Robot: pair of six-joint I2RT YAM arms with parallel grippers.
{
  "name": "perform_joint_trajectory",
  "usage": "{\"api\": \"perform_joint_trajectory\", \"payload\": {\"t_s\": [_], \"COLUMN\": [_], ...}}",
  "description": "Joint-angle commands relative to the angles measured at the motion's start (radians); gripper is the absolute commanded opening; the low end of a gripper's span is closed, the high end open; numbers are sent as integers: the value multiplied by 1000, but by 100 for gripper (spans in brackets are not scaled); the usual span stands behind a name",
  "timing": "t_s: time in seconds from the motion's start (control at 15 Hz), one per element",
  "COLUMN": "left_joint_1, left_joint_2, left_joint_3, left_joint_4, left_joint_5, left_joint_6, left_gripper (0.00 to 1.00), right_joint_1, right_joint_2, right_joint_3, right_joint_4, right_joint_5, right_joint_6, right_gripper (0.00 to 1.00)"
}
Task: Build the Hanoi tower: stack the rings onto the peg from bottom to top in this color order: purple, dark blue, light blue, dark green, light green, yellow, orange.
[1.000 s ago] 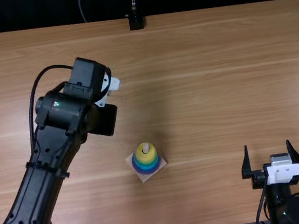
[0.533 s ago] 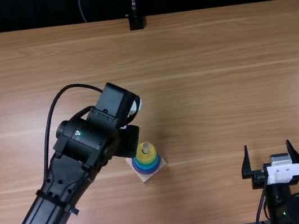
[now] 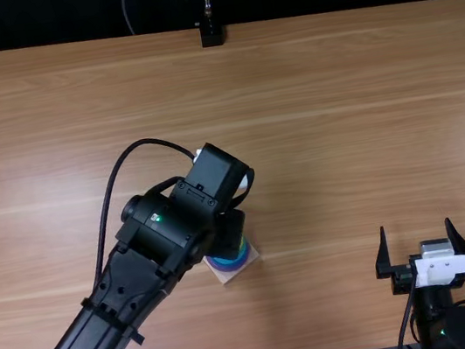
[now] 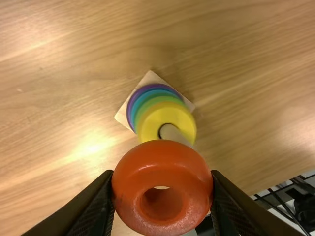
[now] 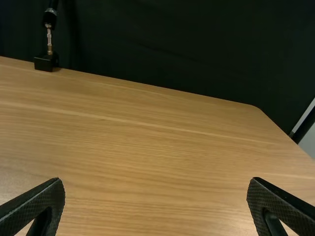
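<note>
Left gripper (image 4: 162, 174): near the peg (image 4: 174, 133), pinching the orange ring (image 4: 160, 160) by opposite sides; I judge that grip leaves its hole free for threading.
Yellow ring (image 4: 149, 127): around the peg, topping the stack, so orange should finish my tower.
Alignment over peg: I can't tell from here.
Right gripper (image 3: 415, 227): fingers spread, well right of the peg, presumably giving me room.

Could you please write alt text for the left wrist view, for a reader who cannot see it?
The left gripper holds an orange ring between its fingers, partly hiding a peg. On the peg is a stack of rings, yellow on top, then green and blue, with purple at the bottom. The square base rests on a wooden table.
</note>
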Motion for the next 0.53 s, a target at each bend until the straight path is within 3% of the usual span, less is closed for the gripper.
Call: {"api": "perform_joint_trajectory", "payload": {"t_s": [0.0,0.2,0.47], "left_joint_1": [-12,-23,-25], "left_joint_2": [28,47,64], "left_joint_3": [51,60,66], "left_joint_4": [-1,-1,1], "left_joint_5": [2,0,2], "left_joint_6": [-15,-41,-39], "left_gripper": [0,0,0], "right_joint_1": [-11,-11,-11], "right_joint_2": [-12,-12,-12], "right_joint_3": [-16,-18,-18], "right_joint_4": [-8,-8,-8], "right_joint_5": [11,11,11], "right_joint_6": [-3,-3,-3], "right_gripper": [100,100,100]}}
